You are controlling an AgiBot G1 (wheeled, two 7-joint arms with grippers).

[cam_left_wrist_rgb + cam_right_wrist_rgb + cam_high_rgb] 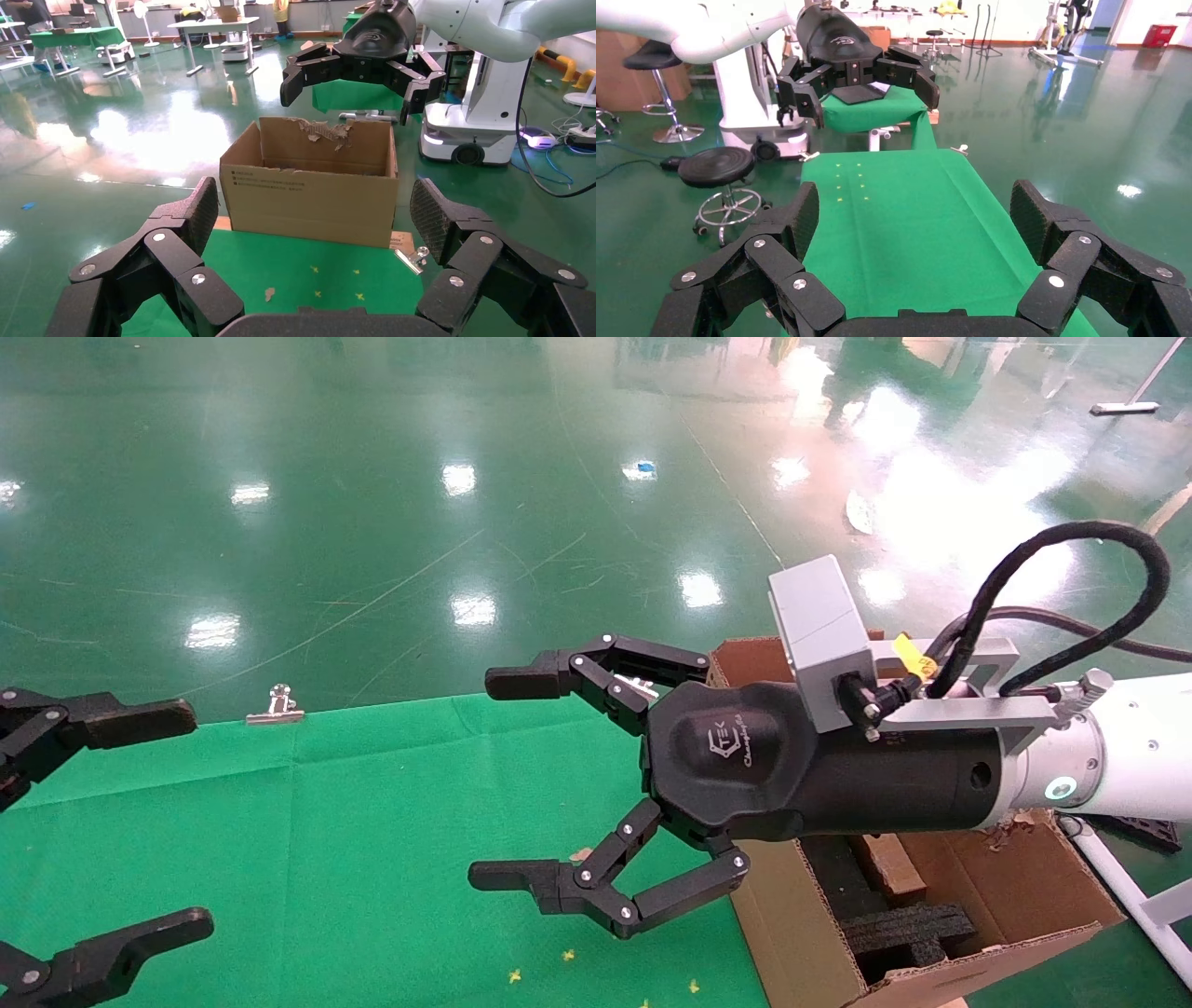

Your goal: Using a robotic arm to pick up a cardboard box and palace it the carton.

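Observation:
My right robotic arm [1136, 747] reaches in from the right; its gripper [507, 780] is open and empty above the green table [326, 822], just left of the carton. The carton [801, 933] stands at the table's right end with its flaps up; it also shows in the left wrist view [309, 196], with a torn rim and black print. Inside it lie black foam blocks [908, 929] and a slim brown cardboard box [889, 864], partly hidden by the arm. My left gripper [182, 820] is open and empty at the far left.
A metal clip [275, 710] sits on the table's far edge, another near the carton [415, 256]. Small yellow marks [568, 954] dot the cloth near the carton. Glossy green floor surrounds the table. A black stool [719, 168] and a robot base [471, 133] stand beyond.

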